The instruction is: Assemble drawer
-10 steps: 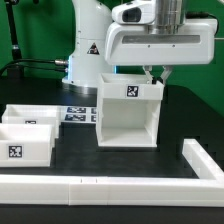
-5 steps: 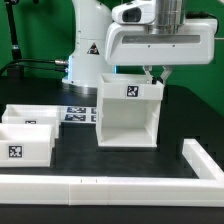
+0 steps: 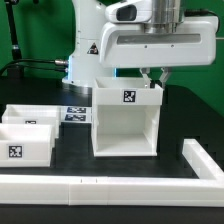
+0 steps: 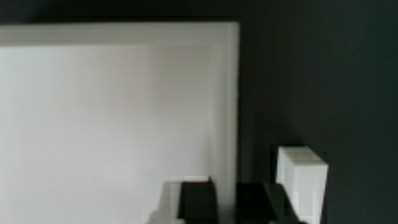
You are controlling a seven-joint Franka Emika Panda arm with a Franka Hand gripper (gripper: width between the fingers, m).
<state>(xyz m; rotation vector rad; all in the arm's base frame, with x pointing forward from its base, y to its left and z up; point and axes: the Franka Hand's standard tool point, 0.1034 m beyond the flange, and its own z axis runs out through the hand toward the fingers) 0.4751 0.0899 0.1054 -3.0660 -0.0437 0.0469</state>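
Note:
The drawer's large white open housing (image 3: 125, 125) stands upright mid-table with a tag on its top front face. My gripper (image 3: 153, 78) comes down on the top edge of its wall on the exterior view's right, jaws either side of that wall. In the wrist view the housing's wall (image 4: 116, 110) fills most of the picture, and my gripper (image 4: 228, 188) shows as two dark fingers straddling its edge. Two shallow white trays, one behind (image 3: 30, 114) and one in front (image 3: 24, 148), sit at the exterior view's left.
A long low white rail (image 3: 100, 187) runs along the front, and another piece of it (image 3: 200, 158) lies at the exterior view's right. The marker board (image 3: 72, 115) lies between the trays and the housing. The arm's base (image 3: 88, 50) stands behind. A white piece (image 4: 299, 180) shows beside my fingers.
The housing has shifted a little toward the front and the exterior view's left, together with my gripper. The trays and rail have not moved.

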